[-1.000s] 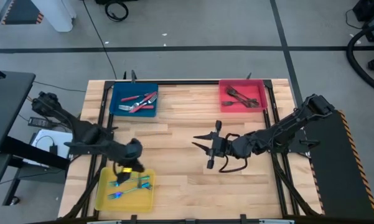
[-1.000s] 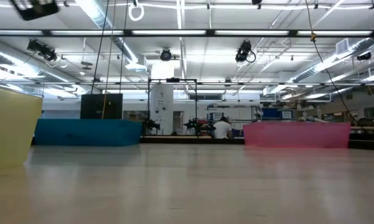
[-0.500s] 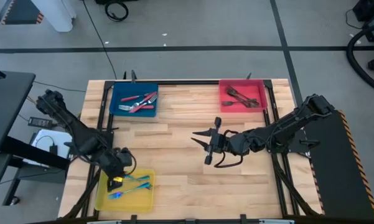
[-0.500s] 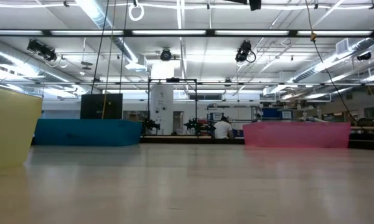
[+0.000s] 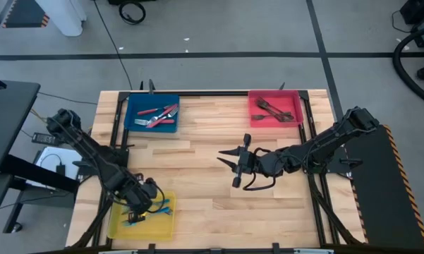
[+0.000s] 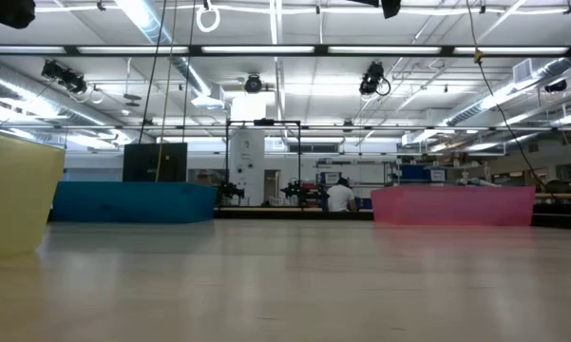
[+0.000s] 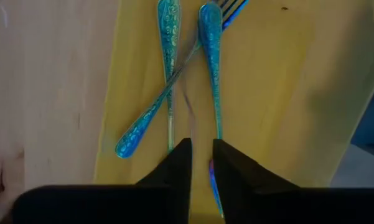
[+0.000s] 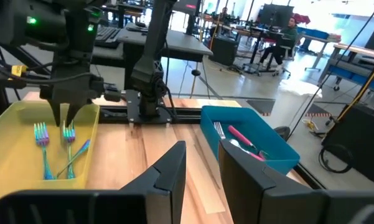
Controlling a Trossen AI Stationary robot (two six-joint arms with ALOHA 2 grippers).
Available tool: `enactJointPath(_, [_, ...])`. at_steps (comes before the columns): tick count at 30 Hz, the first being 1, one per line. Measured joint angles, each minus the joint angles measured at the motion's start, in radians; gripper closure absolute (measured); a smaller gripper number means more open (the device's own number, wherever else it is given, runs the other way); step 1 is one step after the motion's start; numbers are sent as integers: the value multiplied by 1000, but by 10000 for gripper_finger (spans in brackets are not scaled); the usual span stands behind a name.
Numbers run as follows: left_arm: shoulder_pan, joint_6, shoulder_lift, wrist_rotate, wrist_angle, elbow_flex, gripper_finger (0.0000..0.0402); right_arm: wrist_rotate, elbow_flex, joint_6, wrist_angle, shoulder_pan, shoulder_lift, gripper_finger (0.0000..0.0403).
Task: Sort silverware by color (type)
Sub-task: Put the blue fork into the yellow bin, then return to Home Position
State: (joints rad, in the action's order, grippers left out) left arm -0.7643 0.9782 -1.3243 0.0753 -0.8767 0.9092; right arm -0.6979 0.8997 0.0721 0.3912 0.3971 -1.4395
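Three shiny blue-cyan forks (image 7: 168, 93) lie flat in the yellow tray (image 5: 120, 226), two of them crossed. My left gripper (image 5: 137, 206) hangs over that tray and points down. Its fingers (image 7: 201, 155) are a narrow gap apart, above the forks' necks and tines, with nothing between them; from across the table it (image 8: 62, 121) stands clear above the forks (image 8: 46, 146). My right gripper (image 5: 229, 166) hovers over the table's middle, open by a small gap (image 8: 202, 155) and empty. Red-handled pieces (image 5: 159, 113) lie in the blue tray, dark grey ones (image 5: 275, 109) in the red tray.
The blue tray (image 5: 134, 106) sits at the far left and the red tray (image 5: 257, 116) at the far right. Bare wood lies between the trays. A black frame rail (image 5: 212, 92) runs along the table's edges. A person sits far off in the room (image 6: 340, 197).
My left gripper has moved toward the near edge and slightly left, from the yellow tray's far rim to a spot over the forks inside it, and the arm has folded back. My right arm has stayed over the table's middle.
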Motion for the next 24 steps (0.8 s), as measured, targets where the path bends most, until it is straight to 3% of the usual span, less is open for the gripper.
enactJointPath(6, [4, -56, 5, 1, 34, 0, 296, -20, 0, 1, 1, 0, 0, 300])
enactJointPath(12, [20, -190, 41, -47, 73, 24, 285, -36, 0, -1, -5, 14, 61, 299])
enactJointPath(24, [19, -690, 302, -238, 168, 72, 285, 247, -12, -62, -282, 39, 358, 299])
